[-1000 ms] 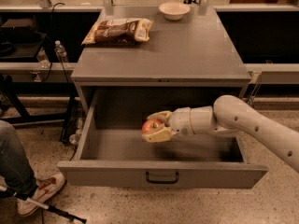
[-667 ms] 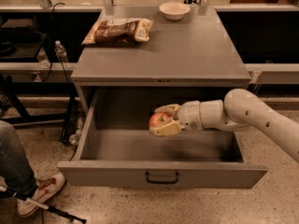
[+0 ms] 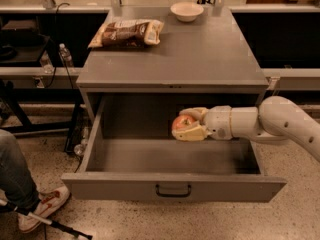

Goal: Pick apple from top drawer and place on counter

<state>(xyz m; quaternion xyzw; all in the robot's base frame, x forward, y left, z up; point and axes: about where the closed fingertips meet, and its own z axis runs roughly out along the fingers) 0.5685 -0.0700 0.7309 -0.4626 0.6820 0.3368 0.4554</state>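
- Apple [image 3: 183, 122]: red with yellow patches, held in the air inside the open top drawer [image 3: 172, 186], clear of the drawer floor and below the level of the desk [image 3: 200, 59].
- Gripper [image 3: 180, 124]: inside the drawer on the right side, its fingers [image 3: 194, 113] closed on the apple, one above and one below.
- Arm [image 3: 280, 121]: white, enters from the right over the drawer's side wall.
- Desk load: a brown snack bag [image 3: 127, 32] at rear left and a pale bowl [image 3: 186, 11] at rear centre; the front half is bare.
- Task status: the grasp is made and the lift is under way. Carrying the apple out of the drawer, raising it to the desk and releasing it are left.
- Change since the earlier frames: apple and gripper sit higher and further right, and the arm is drawn back.
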